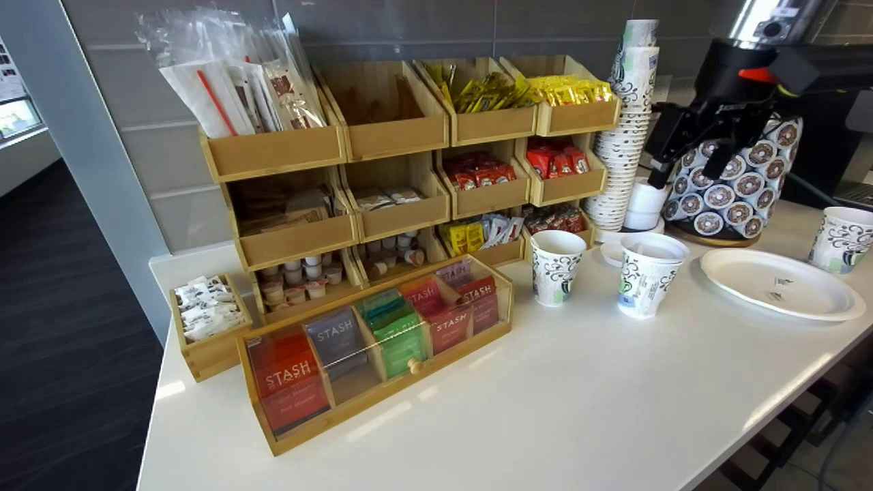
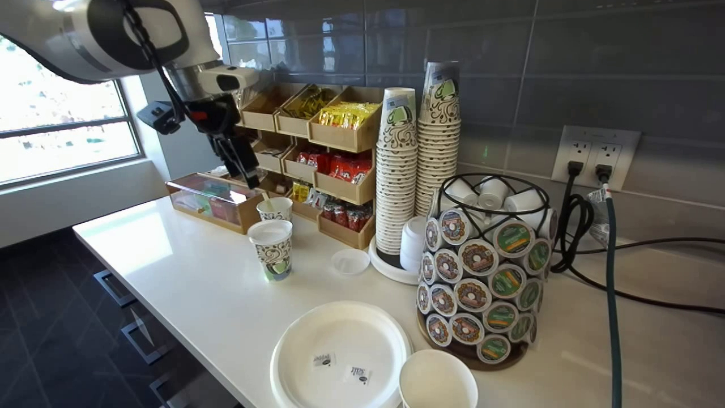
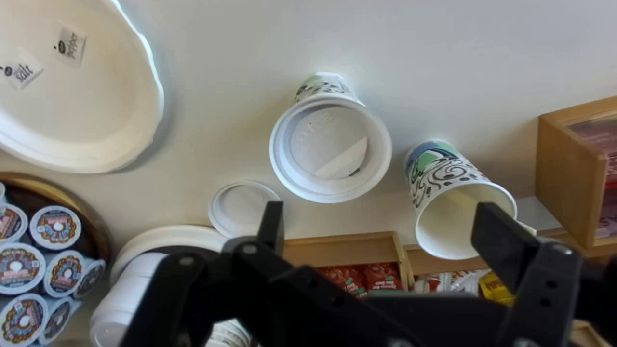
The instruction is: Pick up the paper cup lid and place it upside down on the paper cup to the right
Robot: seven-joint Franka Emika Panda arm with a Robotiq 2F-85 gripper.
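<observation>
End effector (image 3: pixel 381 214) above bench (image 1: pixel 518 409), fingers (image 3: pixel 272 224) spread wide. White lid (image 3: pixel 330 144) sits on mouth of upright patterned cup (image 1: pixel 643 290); another lid (image 2: pixel 350 262) lies flat on bench, between that cup and cup stacks (image 2: pixel 396 195). Second cup (image 1: pixel 554 269) stands upright near lidded one.

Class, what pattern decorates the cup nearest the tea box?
The cup has black swirls, green and blue; clearest in the wrist view.

The white lid (image 3: pixel 329 143) — centre sunken — sits on the upright, swirl-printed paper cup (image 2: pixel 274 256).
</observation>
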